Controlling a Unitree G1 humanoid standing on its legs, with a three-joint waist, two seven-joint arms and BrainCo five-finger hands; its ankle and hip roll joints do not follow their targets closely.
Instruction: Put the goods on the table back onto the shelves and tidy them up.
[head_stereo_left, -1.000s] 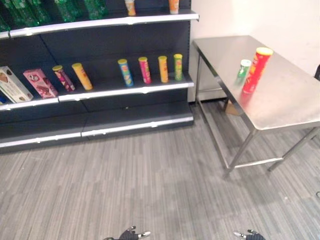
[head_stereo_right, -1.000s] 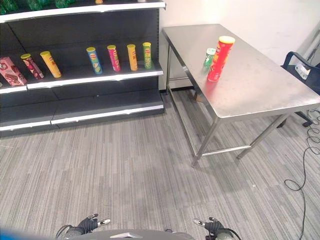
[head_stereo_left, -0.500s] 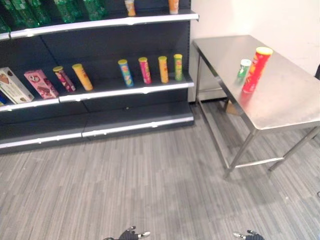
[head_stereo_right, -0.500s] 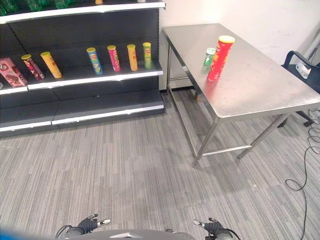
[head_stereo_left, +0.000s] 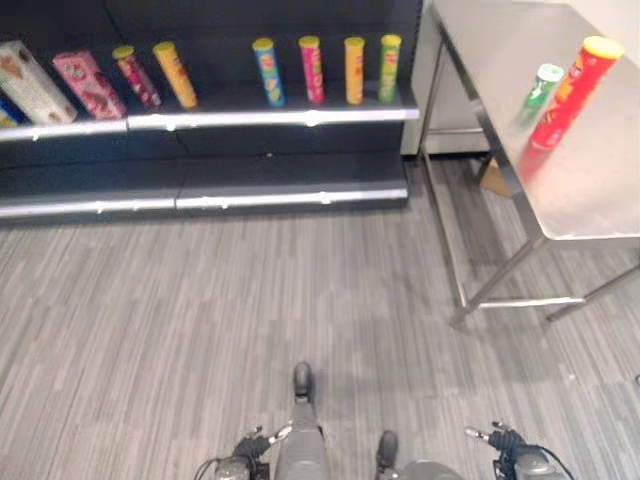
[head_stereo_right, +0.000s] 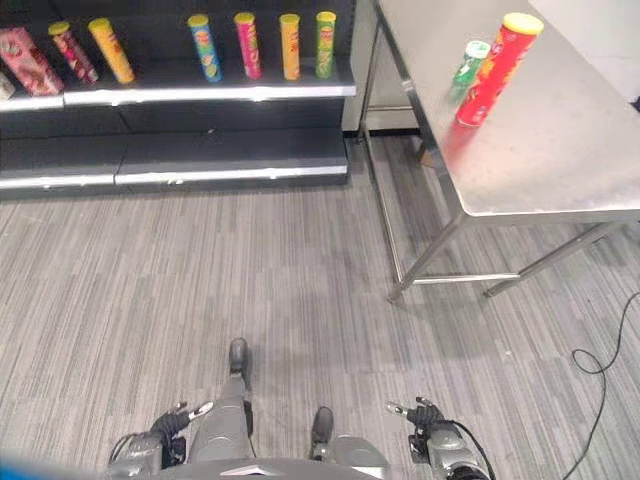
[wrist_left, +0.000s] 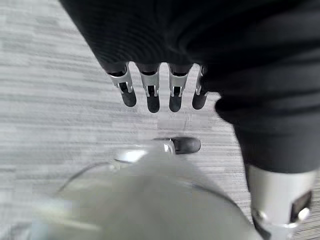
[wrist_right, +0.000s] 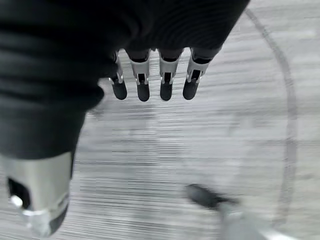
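Red can half hides green can on table.

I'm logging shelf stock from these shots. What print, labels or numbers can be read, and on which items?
None can be read.
Red can and green can on the table: print too small.
Cans on the shelf, such as the blue one: labels blurred.
Pink box and white box: pictures, no legible words.
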